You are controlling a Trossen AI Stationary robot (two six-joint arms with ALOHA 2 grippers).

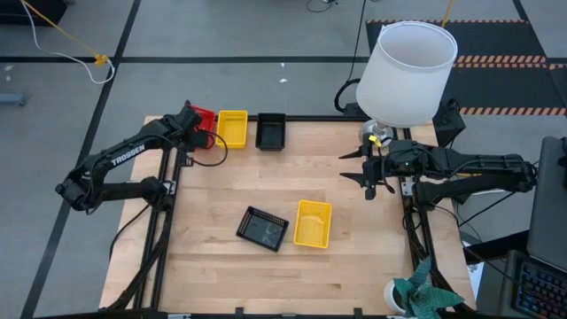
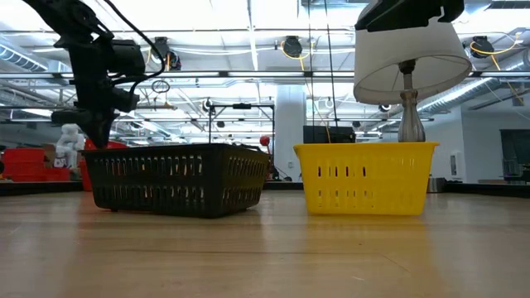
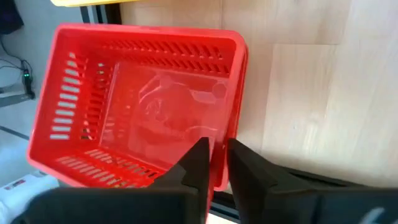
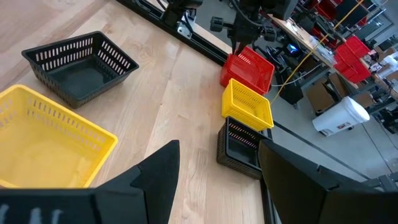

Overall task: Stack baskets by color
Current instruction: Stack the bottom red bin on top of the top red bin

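Note:
Red baskets (image 3: 143, 106), nested, sit at the table's far left corner, beside a yellow basket (image 1: 232, 127) and a black basket (image 1: 270, 131) in the same far row. My left gripper (image 3: 214, 165) is shut on the red basket's wall. Mid-table, a loose black basket (image 1: 263, 228) and a loose yellow basket (image 1: 312, 222) stand on their bottoms. My right gripper (image 1: 368, 173) hangs open above the table's right side, with nothing between its fingers (image 4: 161, 168). My left gripper pinches the top red basket's side wall (image 3: 219, 177) at the rim, one finger (image 3: 198, 163) inside the basket and the other outside. The fingers come from above, slanting down. Whether the basket is lifted off the one below does not show.
A large white lampshade (image 1: 409, 71) on its stand rises at the table's far right corner. A small green plant (image 1: 425, 297) sits at the near right corner. Bare wood lies along the near edge and between the far row and the loose baskets.

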